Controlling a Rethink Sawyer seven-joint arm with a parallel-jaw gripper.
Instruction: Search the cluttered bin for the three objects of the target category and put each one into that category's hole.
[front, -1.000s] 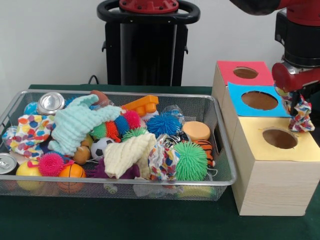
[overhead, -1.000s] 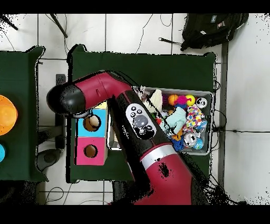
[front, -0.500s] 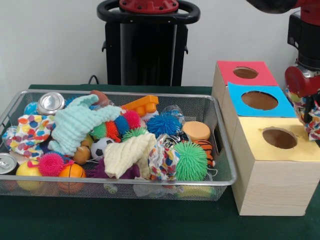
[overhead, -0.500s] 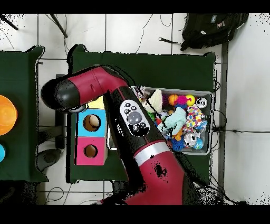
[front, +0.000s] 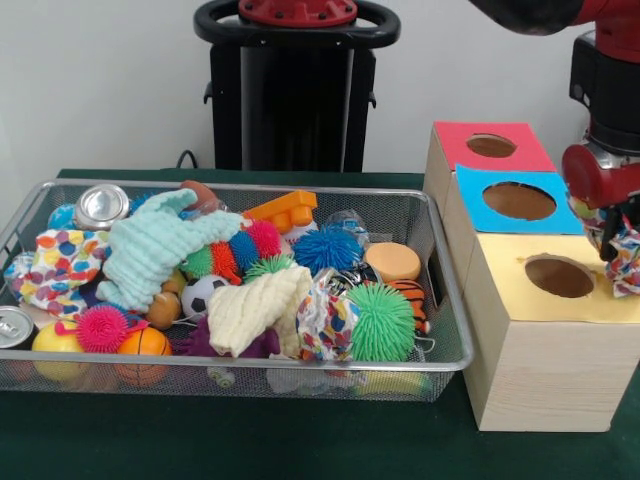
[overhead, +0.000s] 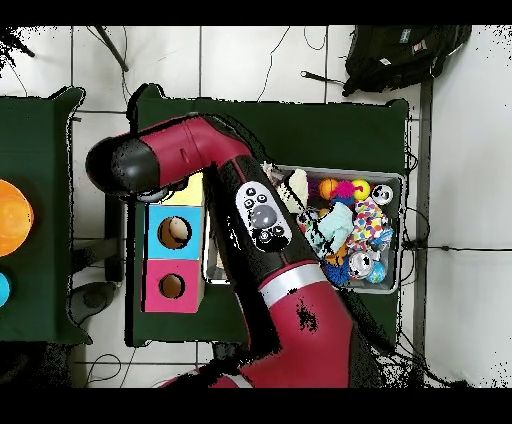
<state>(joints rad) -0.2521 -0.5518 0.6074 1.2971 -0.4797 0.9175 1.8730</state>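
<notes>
Gripper (front: 612, 232) clenched on a bunched white polka-dot cloth (front: 626, 258) — cloth hangs above the right edge of the yellow-topped pale wooden box (front: 548, 345), just right of its round hole (front: 559, 276), not in it. Blue-topped box (front: 517, 203) and red-topped box (front: 487, 147) sit behind. Silver wire-mesh basket (front: 300, 364) on the green desk (front: 250, 440) to the left holds two more polka-dot cloths — one at its left end (front: 58, 265), one crumpled near front centre (front: 325, 318) beside a green spiky ball (front: 381, 321). Mint-green cloth (front: 155, 250) and cream cloth (front: 256, 307) lie between them.
</notes>
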